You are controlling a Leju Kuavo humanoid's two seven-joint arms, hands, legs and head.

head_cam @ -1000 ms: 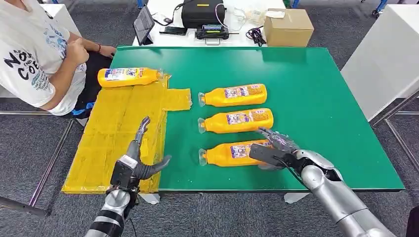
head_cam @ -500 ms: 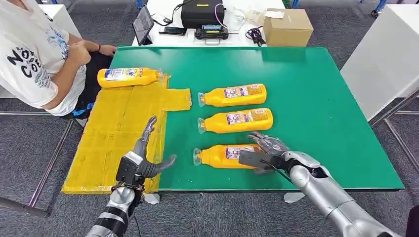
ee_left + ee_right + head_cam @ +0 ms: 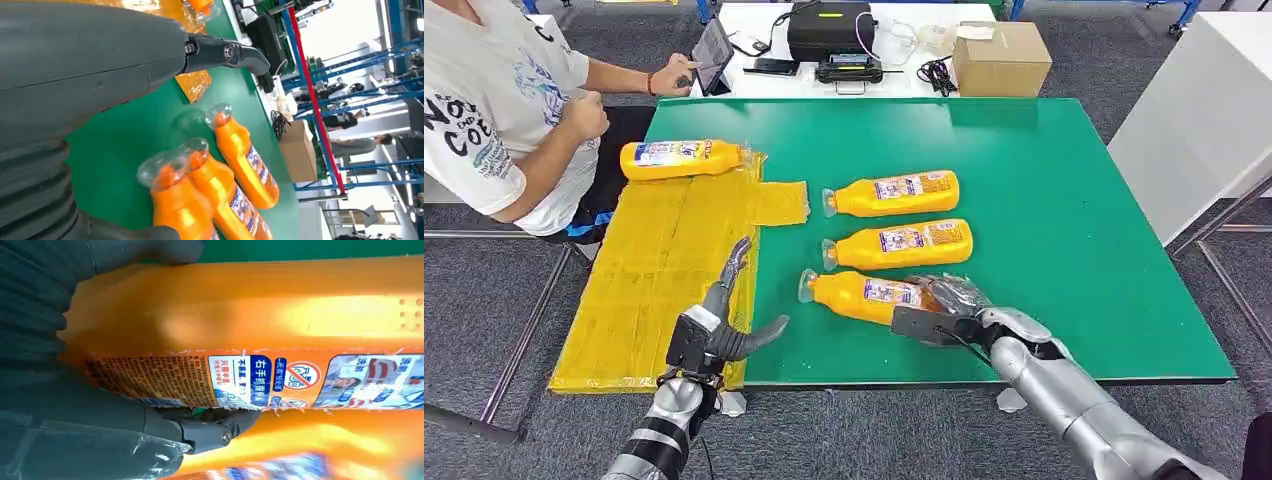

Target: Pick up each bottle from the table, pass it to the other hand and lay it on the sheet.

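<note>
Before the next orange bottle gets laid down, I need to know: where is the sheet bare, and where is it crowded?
The yellow sheet is bare from the orange bottle at its far edge down to the left hand. It is crowded beside the right hand, whose gripped orange bottle nearly touches the nearer of the two lying beyond.

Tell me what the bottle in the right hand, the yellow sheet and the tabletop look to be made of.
Bottle in the right hand: likely glossy orange plastic with a clear cap and a printed label; it shows bright highlights.
Yellow sheet: looks like shiny tape or film laid in strips, with visible seams.
Tabletop: a matte green mat, probably rubber or vinyl; uncertain.
</note>
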